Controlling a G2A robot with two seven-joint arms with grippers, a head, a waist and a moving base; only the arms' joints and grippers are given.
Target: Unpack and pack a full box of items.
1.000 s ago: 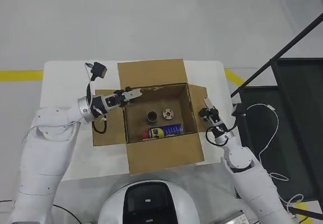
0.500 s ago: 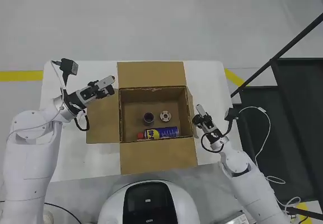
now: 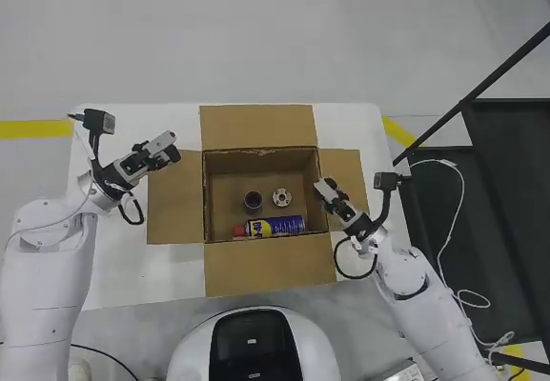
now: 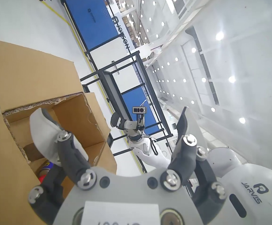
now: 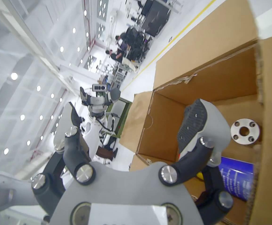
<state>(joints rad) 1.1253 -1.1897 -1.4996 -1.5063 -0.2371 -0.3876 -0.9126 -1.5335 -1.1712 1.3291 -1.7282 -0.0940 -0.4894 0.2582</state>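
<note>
Well, unpacking looks just begun (flaps lie flat): left gripper and right gripper both gape empty; next, one must reach into the box for the round flange.

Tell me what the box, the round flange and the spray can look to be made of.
Box: corrugated cardboard, matte brown; fluting shows along its torn edges. Round flange: bare metal, probably steel, dull silver with drilled holes. Spray can: likely painted metal, glossy blue and yellow; the material beneath the coating cannot be confirmed.
</note>
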